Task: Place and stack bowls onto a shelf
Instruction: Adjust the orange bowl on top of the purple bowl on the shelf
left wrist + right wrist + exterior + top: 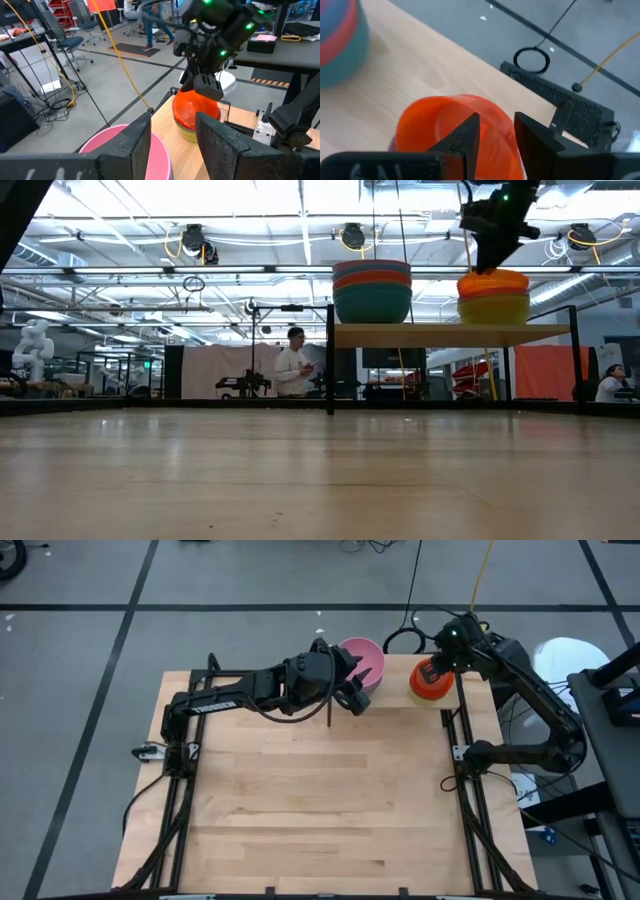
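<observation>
The right gripper (440, 662) is hovering directly over the orange bowl (431, 679), its fingers narrowly parted astride the rim, apparently not yet clear. That bowl is sitting on a yellow one on the shelf (450, 334). The left gripper (352, 680) is waiting open beside the pink-topped stack (364, 657).

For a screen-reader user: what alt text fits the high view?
From above, the right pincer sits over an orange bowl topping a stack on the shelf at the table's far edge. The left pincer hangs at the pink bowl topping a second stack alongside.
</observation>
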